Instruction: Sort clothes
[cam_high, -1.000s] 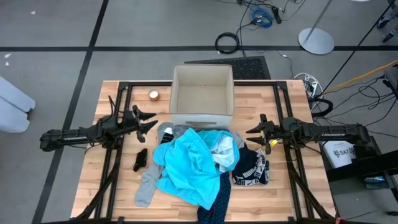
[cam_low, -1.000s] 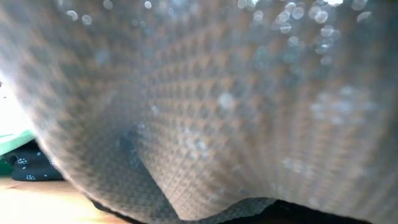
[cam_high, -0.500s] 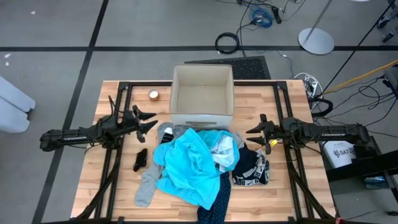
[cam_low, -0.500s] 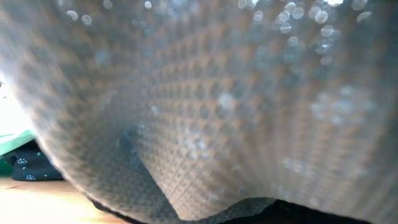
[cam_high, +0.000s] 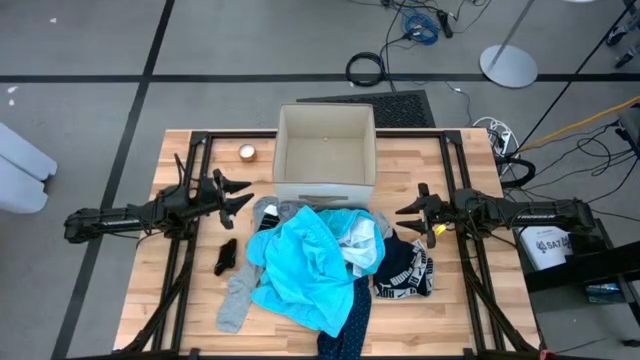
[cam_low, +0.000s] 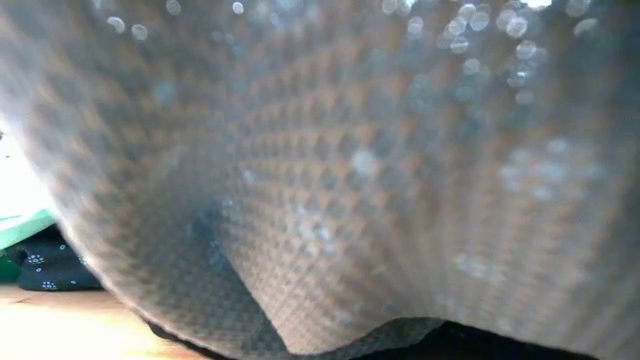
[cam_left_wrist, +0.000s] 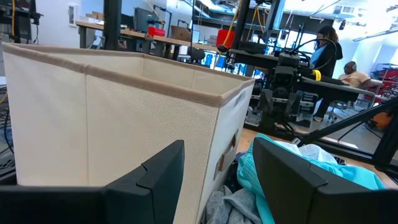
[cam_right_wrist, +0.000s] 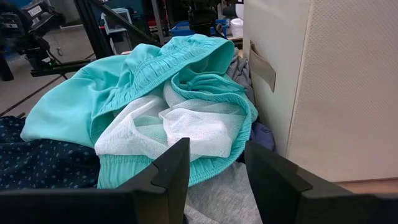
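Note:
The clothes lie in a pile (cam_high: 325, 265) on the wooden table's near middle. A bright turquoise garment (cam_high: 310, 265) with white mesh lining (cam_right_wrist: 180, 127) tops it, over a navy dotted one (cam_high: 350, 320), grey pieces (cam_high: 240, 290) and a black-and-white patterned one (cam_high: 405, 272). A black sock (cam_high: 226, 256) lies left of the pile. My left gripper (cam_high: 238, 194) stands open left of the pile, level, holding nothing. My right gripper (cam_high: 412, 216) stands open right of the pile, holding nothing. In the low view grey fabric (cam_low: 350, 170) fills almost the whole picture.
A beige square box (cam_high: 325, 155) stands open at the table's far middle, just beyond the pile. A small round object (cam_high: 246, 152) sits left of the box. Black frame rails (cam_high: 190, 160) run along both table sides. Bare wood (cam_high: 180, 320) shows at the near left.

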